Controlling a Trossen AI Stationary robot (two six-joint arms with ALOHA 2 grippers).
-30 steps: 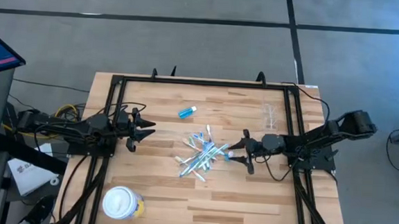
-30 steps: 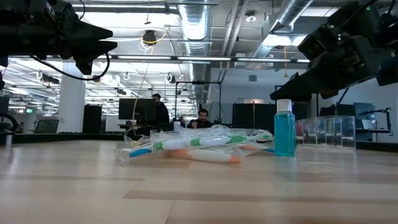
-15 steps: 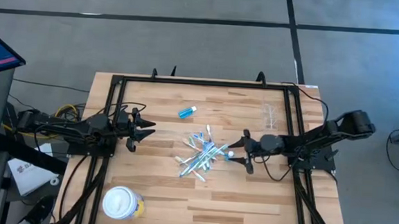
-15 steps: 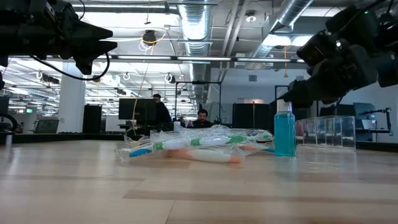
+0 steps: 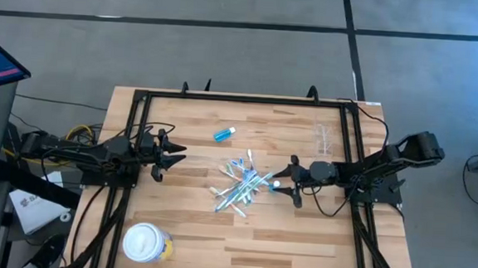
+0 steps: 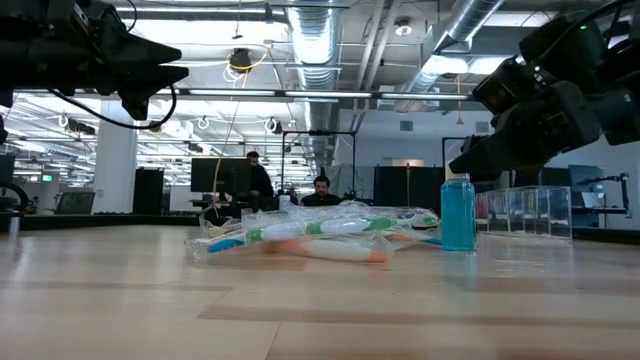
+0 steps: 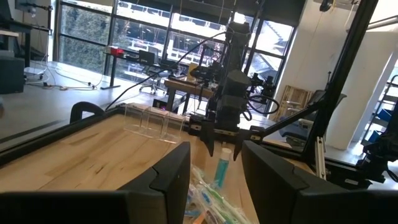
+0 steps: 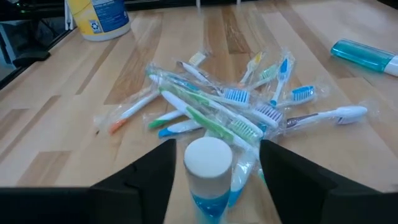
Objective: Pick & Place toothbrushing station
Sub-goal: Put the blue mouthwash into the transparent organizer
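Observation:
A pile of wrapped white, blue and green toothbrushes (image 5: 240, 186) lies mid-table and also shows in the right wrist view (image 8: 217, 109). A small blue bottle with a white cap (image 8: 208, 168) stands upright on its base at the pile's right end, and shows in the low view (image 6: 458, 212). My right gripper (image 5: 290, 181) is open, with one finger on either side of the bottle, apart from it. A blue tube (image 5: 224, 133) lies on its side farther back. A clear box with compartments (image 5: 323, 139) sits at the far right. My left gripper (image 5: 171, 155) waits open at the left.
A round yellow tub with a white lid (image 5: 147, 243) stands near the table's front left corner. A black frame (image 5: 249, 100) runs around the table's edges. There is bare wood between the pile and the tub. People sit in the room beyond the table (image 6: 322, 190).
My right gripper has edged toward the pile and come down a little, so that its open fingers now stand closer around the upright bottle. The bottle and the toothbrushes have stayed where they were.

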